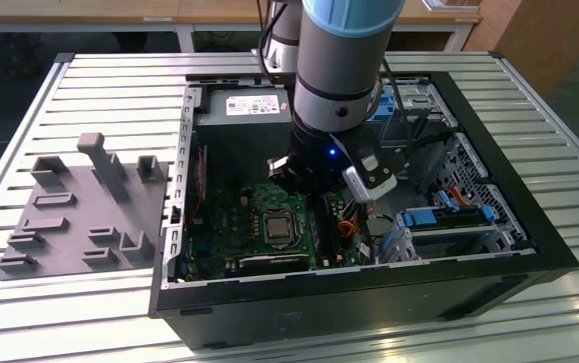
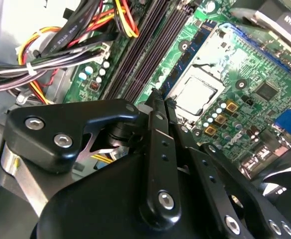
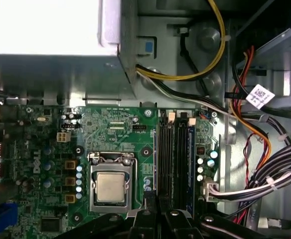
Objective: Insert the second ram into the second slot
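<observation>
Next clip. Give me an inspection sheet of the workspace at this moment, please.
Surface: slatted metal table, carrying an open PC case.
Job's things: RAM slots beside the CPU socket; what looks like a thin blue stick stands in the outermost slot.
Clutter: grey fixture plate, at the exterior view's left of the case.
Grippers: gripper inside the case, by the slots.
Cables: bundles beside the slots.
Surroundings: wooden furniture behind the table.
</observation>
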Tool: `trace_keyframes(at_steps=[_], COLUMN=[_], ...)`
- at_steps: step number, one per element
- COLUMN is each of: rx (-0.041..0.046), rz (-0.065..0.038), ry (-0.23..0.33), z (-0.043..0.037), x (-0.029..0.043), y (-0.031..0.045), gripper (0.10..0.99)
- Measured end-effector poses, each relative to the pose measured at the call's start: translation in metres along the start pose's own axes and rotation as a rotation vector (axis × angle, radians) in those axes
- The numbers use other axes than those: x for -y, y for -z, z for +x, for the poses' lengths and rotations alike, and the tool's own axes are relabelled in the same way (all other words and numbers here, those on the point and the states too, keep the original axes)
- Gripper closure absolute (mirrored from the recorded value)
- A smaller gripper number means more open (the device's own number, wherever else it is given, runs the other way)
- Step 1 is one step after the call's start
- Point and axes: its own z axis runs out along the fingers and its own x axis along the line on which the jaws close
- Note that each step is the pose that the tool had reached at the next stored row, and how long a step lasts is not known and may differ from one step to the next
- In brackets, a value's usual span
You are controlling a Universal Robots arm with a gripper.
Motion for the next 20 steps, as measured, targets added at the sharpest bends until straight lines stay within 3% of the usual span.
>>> trace_keyframes(at_steps=[6,20], rx=[0.0001,0.0001], rz=[0.0,0.0], ry=[-0.009,-0.012], z=[-0.0058,-0.0104], x=[0.0007,0.0009], y=[-0.004,-0.0139], gripper=[0.953,0.953])
